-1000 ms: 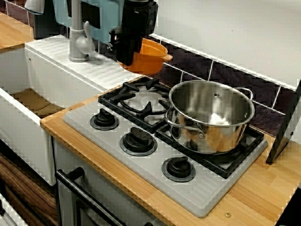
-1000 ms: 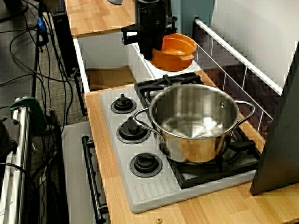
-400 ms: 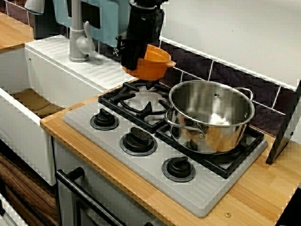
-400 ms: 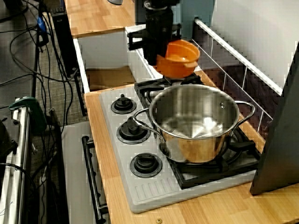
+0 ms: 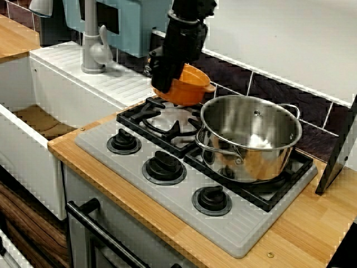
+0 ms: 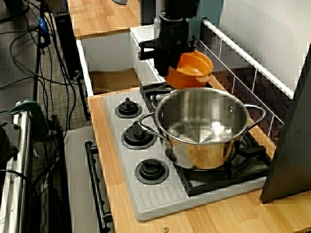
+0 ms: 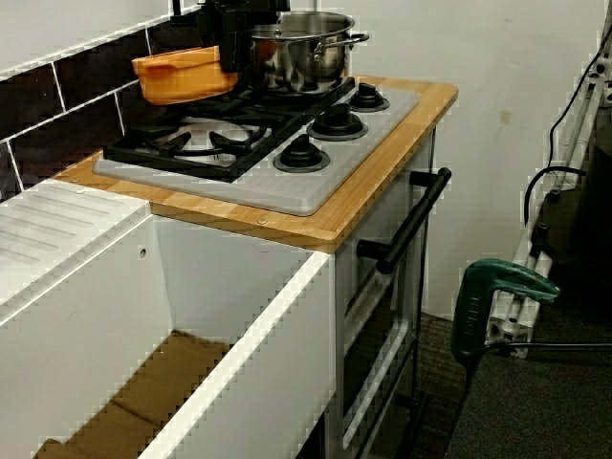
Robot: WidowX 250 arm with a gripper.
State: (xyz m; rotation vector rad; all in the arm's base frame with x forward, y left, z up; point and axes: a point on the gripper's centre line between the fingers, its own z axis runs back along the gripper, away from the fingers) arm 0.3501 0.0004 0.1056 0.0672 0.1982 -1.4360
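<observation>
My black gripper point(image 5: 166, 78) is shut on the near rim of an orange bowl point(image 5: 188, 89) and holds it in the air, slightly tilted. The bowl hangs above the back edge of the left burner grate point(image 5: 162, 120), close to the tiled wall. In the view along the stove the gripper point(image 6: 167, 65) stands left of the bowl point(image 6: 193, 69). From the low sink-side view the bowl point(image 7: 182, 75) floats clear above the grate point(image 7: 186, 143). A large steel pot point(image 5: 251, 134) sits on the right burner, just right of the bowl and apart from it.
A grey faucet point(image 5: 92, 44) and white ribbed drainboard point(image 5: 83, 75) lie left of the stove, with the deep sink point(image 5: 33, 123) below. Knobs point(image 5: 163, 166) line the stove's front. A black panel point(image 5: 337, 151) leans at the far right. A green clamp point(image 7: 492, 296) sits on a metal pole above the floor.
The gripper has carried the orange bowl to the right, from over the drainboard's end to above the left burner, and a little lower. The steel pot has not moved.
</observation>
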